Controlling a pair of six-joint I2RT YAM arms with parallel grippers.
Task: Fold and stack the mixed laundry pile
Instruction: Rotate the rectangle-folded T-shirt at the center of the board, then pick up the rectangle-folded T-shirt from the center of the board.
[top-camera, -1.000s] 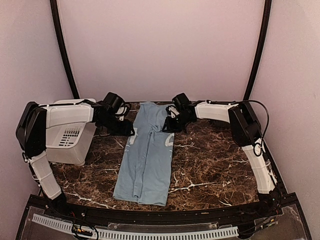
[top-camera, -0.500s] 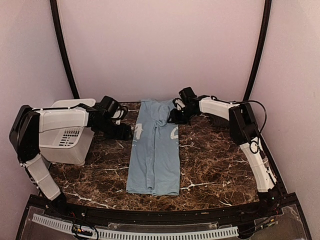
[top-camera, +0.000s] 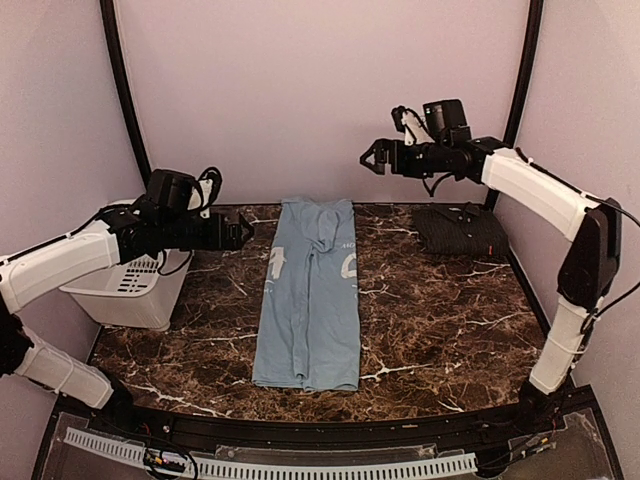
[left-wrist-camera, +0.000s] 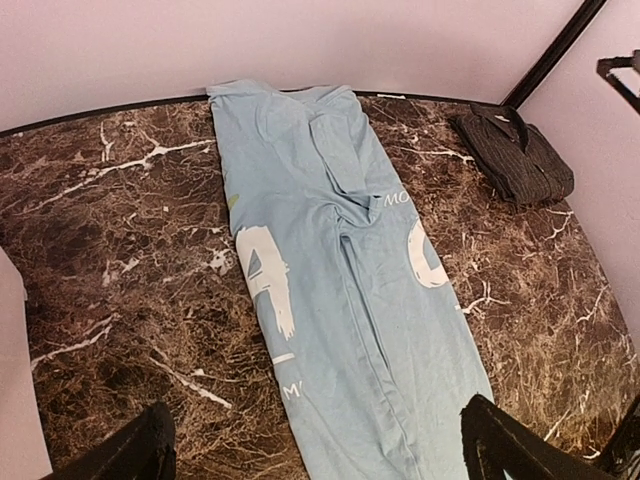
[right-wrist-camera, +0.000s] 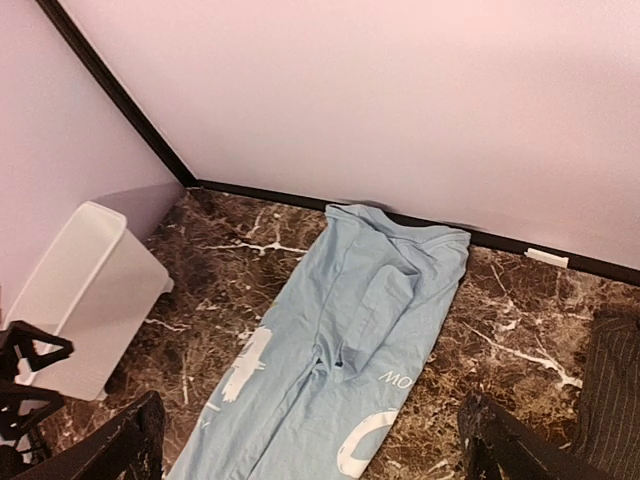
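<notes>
Blue T-shirt (top-camera: 308, 300) runs front-to-back, collar (top-camera: 318, 207) toward the wall (top-camera: 320, 100); left tool (top-camera: 243, 232), right tool (top-camera: 368, 157) both apart.

Flat strip of light blue T-shirt (top-camera: 310, 300) mid-table; folded black shirt (top-camera: 462, 230) far right.

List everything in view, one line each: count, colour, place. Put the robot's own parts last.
T-shirt: one, light blue with white print, folded into a long strip down the middle of the table.
Shirt: one, black pinstriped, in a compact bundle at the far right corner.
Bin: one, white, at the left edge of the table.
Table: one, dark brown marbled with white veins.
Left pincer: one, black, open, in the air left of the T-shirt.
Right pincer: one, black, open, high over the far right.
</notes>
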